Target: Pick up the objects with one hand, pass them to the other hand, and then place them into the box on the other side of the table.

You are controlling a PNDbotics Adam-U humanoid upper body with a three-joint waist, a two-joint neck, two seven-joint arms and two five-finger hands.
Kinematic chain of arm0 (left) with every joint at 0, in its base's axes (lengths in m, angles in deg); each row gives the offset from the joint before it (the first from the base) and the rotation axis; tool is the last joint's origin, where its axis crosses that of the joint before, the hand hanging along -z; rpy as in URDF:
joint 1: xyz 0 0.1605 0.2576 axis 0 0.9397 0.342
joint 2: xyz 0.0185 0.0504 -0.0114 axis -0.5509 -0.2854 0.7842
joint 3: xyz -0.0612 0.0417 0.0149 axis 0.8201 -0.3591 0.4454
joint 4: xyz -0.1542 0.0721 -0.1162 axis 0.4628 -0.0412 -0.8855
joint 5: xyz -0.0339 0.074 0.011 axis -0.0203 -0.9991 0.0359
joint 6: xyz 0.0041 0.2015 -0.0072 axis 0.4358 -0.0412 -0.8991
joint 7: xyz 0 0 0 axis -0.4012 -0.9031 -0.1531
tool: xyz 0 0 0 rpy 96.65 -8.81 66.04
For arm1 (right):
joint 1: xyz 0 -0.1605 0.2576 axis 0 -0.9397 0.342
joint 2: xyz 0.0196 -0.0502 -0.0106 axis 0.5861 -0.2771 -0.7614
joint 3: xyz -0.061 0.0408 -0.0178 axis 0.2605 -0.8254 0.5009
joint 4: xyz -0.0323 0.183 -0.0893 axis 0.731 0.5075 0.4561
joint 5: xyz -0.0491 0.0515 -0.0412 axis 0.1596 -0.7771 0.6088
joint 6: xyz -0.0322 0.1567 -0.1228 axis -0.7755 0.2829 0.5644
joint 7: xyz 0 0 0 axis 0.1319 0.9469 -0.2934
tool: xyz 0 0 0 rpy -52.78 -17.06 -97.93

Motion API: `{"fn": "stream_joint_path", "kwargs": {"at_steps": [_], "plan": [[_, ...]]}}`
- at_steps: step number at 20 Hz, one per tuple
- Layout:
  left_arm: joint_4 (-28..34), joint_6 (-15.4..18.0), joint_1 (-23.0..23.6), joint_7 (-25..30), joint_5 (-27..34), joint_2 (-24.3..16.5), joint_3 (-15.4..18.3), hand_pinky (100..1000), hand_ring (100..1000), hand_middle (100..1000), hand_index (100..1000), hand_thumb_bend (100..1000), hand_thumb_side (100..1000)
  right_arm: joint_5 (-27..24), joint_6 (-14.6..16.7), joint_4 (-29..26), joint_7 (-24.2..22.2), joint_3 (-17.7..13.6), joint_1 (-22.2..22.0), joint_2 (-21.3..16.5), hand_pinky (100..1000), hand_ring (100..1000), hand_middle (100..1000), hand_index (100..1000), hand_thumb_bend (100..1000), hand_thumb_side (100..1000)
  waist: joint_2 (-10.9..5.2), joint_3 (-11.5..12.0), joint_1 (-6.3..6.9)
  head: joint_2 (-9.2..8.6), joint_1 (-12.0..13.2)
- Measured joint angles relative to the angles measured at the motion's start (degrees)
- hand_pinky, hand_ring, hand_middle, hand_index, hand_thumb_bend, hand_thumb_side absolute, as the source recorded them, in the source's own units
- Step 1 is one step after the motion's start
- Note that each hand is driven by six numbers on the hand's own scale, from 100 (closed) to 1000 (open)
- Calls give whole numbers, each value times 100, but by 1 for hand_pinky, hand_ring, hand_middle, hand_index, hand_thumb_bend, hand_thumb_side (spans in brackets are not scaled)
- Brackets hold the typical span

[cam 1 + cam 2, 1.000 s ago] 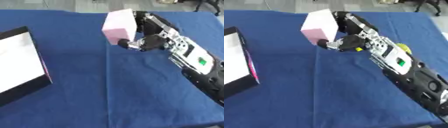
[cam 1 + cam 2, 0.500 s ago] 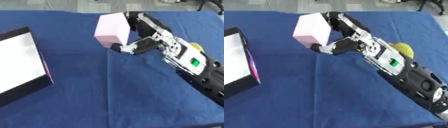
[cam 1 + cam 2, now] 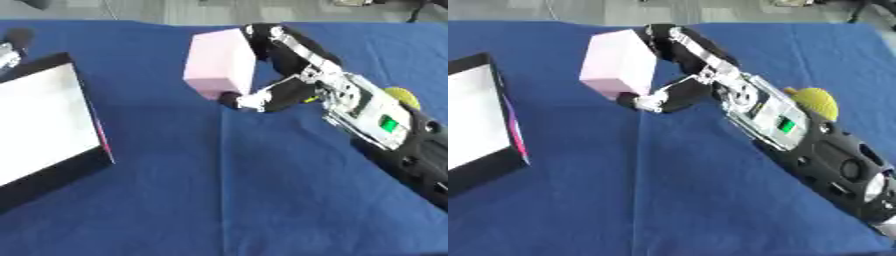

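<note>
My right hand point(image 3: 282, 75) is shut on a pale pink block point(image 3: 219, 62), thumb under its lower corner and fingers over its right side, holding it above the blue table near the upper middle. The box point(image 3: 44, 122), black-walled with a white inside and a pink edge, lies at the left. At the upper left corner a small part of my left hand point(image 3: 10, 45) shows; its fingertips are in view. A yellow round thing point(image 3: 815, 99) peeks out behind my right forearm.
The blue cloth point(image 3: 219, 200) covers the whole table, with a crease running down the middle. My right forearm point(image 3: 815, 150) crosses the right side diagonally. Grey floor shows past the far edge.
My right hand has carried the pink block leftward, toward the box side. A bit of the left hand has come into sight at the upper left.
</note>
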Motion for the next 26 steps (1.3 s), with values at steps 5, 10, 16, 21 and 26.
{"fn": "stream_joint_path", "kwargs": {"at_steps": [5,10,16,21,26], "plan": [[-143,47,-128,155,-361,224,-222,902,879,775,845,100,475,66,10,0,-71,67,56,1,751,610,472,603,100,100,0,13,0,0,-72],[-268,118,-226,212,-723,447,-404,894,876,781,848,100,446,143,103,0,-135,102,117,1,751,610,472,603,100,100,0,15,31,0,-106],[-417,201,-295,147,-1270,766,-579,890,880,808,864,167,398,173,85,0,-167,140,193,5,749,609,471,602,100,100,0,26,64,0,-136],[-550,273,-301,15,-1725,989,-682,896,887,810,884,274,433,220,41,0,-253,193,232,52,748,608,471,602,100,100,0,50,74,0,-149],[-610,175,-301,-100,-1979,1120,-714,916,898,807,866,430,564,318,-20,8,-337,245,248,102,748,608,471,602,100,100,2,56,74,0,-149]]}}
